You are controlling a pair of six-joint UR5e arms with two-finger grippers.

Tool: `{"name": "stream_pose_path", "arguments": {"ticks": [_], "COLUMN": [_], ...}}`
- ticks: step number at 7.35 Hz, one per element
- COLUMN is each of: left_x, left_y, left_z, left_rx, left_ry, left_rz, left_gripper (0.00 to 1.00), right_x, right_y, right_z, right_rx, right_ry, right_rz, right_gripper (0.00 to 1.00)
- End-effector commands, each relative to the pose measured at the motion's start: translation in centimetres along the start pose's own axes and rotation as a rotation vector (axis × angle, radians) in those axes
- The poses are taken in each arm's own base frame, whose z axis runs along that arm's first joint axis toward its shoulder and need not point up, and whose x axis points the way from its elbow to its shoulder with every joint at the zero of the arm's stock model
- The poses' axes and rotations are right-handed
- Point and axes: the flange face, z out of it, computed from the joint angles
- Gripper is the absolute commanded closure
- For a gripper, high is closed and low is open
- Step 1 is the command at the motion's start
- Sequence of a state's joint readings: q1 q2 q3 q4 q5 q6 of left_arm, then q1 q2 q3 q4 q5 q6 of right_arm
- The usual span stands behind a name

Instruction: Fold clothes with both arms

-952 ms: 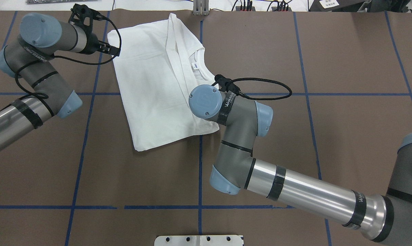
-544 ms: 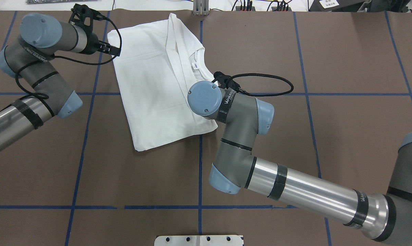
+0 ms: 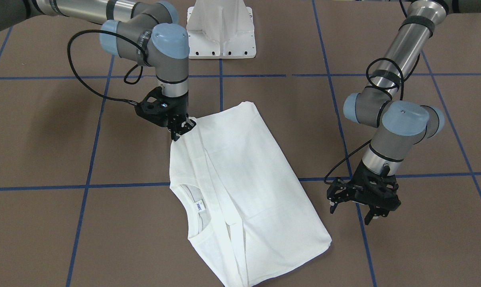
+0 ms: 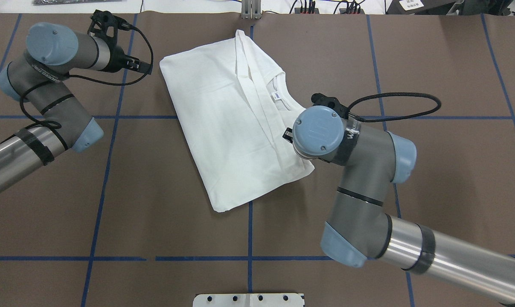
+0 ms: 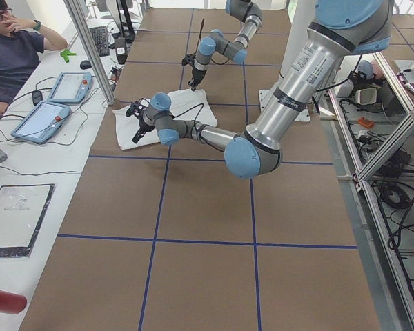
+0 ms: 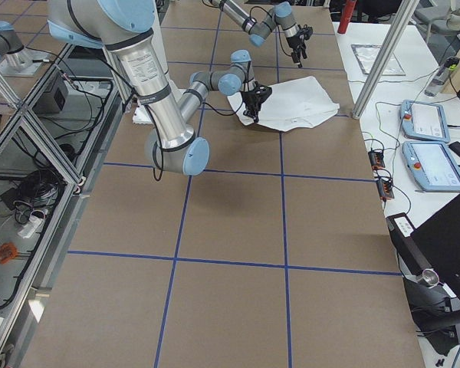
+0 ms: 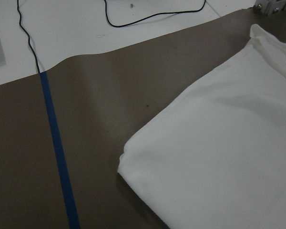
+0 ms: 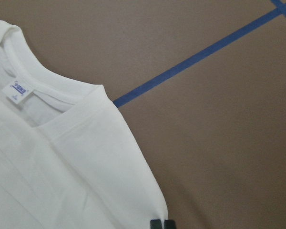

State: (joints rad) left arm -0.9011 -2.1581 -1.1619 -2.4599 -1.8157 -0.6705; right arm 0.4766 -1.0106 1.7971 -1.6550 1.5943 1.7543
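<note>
**At the table's (image 4: 155,213) far middle: right tool (image 3: 181,129) clamped on the T-shirt (image 4: 236,123), left tool (image 3: 354,209) spread and apart**

In the upper centre of the overhead view the white T-shirt lies flat on the brown table. It is folded lengthwise into a long slanted block that runs from upper left toward the lower middle of the frame. Its ribbed collar (image 4: 283,83) and small neck label (image 4: 276,95) sit at the block's upper right edge, with a narrow folded band of cloth beside them.

The right arm (image 4: 359,170) reaches in from the lower right of that view, and its blue wrist cap hides most of the tool there. In the front-facing view the right tool points down at the upper left corner of the cloth, its fingers together on the shirt's edge. The right wrist view shows two dark fingertips (image 8: 156,224) side by side at the bottom of the frame, right at the folded edge below the collar.

The left arm (image 4: 52,98) bends in from the left edge of the overhead view. The left tool points toward the shirt's upper left corner with bare table between them. Its fingers are spread and hold nothing. The left wrist view looks down on that rounded corner and a blue tape line (image 7: 57,152).

A white base plate (image 4: 248,299) shows at the bottom centre of the overhead view. In the left side view a person (image 5: 14,55) sits at the upper left, at a white side table with two tablets (image 5: 52,117).
</note>
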Motion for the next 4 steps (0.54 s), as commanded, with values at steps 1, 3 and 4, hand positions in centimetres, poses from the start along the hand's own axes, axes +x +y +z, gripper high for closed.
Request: {"name": "stream_pose_path", "arguments": {"ticks": [1,3,4], "left_x": [-0.1,-0.1,-0.3], "left_y": [0.4,0.4,0.7], "left_z": [-0.4,-0.5,-0.5], "left_rx": [0.003,0.004,0.001], "left_ry": [0.004,0.005,0.002], "left_rz": [0.0,0.0,-0.002], "left_gripper": [0.0,0.0,0.0], "right_x": [4.1,4.0,4.2], "right_y": [7.5,12.5,12.6], "right_z": [-3.6,-4.0,-3.7], "right_rx": [0.003,0.001,0.005], "right_ry": [0.021,0.013,0.019], "right_rz": [-0.027,-0.022,-0.03], "right_gripper": [1.0,1.0,0.3]}}
